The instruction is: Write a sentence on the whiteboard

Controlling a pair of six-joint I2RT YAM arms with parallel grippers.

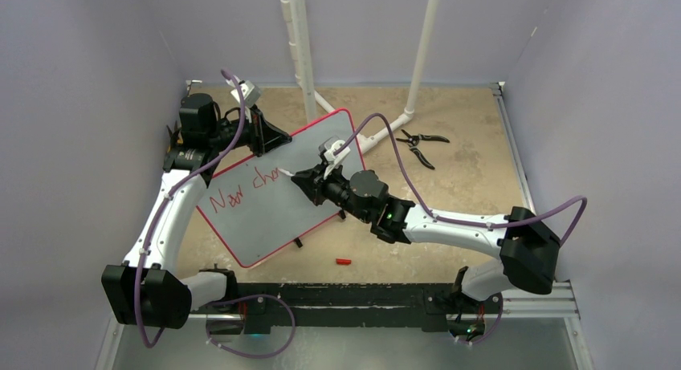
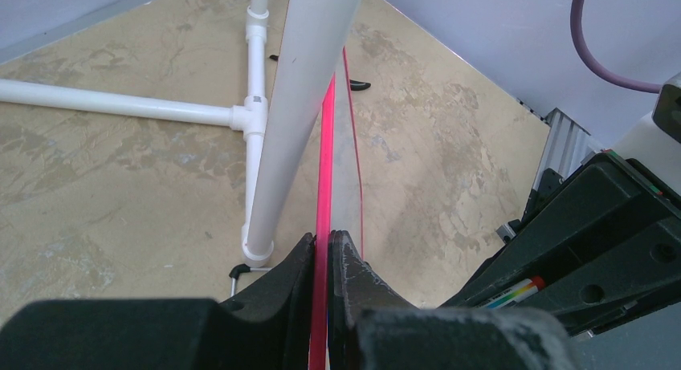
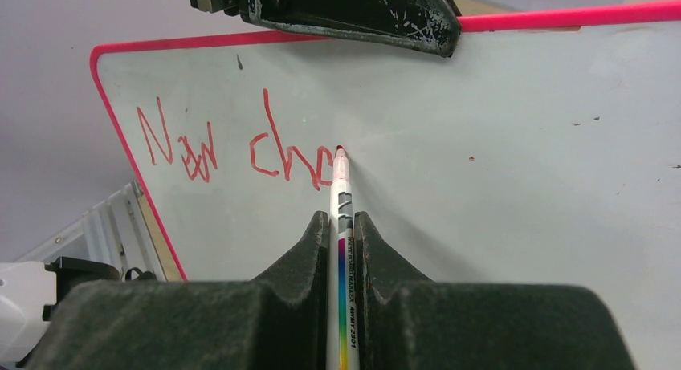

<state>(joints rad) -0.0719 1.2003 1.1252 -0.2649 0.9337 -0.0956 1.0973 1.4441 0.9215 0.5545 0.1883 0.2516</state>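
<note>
My left claw (image 2: pixel 324 248) pinches the pale, red-rimmed whiteboard (image 1: pixel 265 217) near the middle of its top edge. My right claw (image 3: pixel 343 225) grips a marker (image 3: pixel 341 181) touching the red sentence (image 3: pixel 233 149), "New ch…".

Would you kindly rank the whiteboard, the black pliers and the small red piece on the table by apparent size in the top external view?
1. whiteboard, by far the largest.
2. black pliers, clearly smaller.
3. small red piece, the smallest.
The gaps are too wide for camera distance to matter.
</note>
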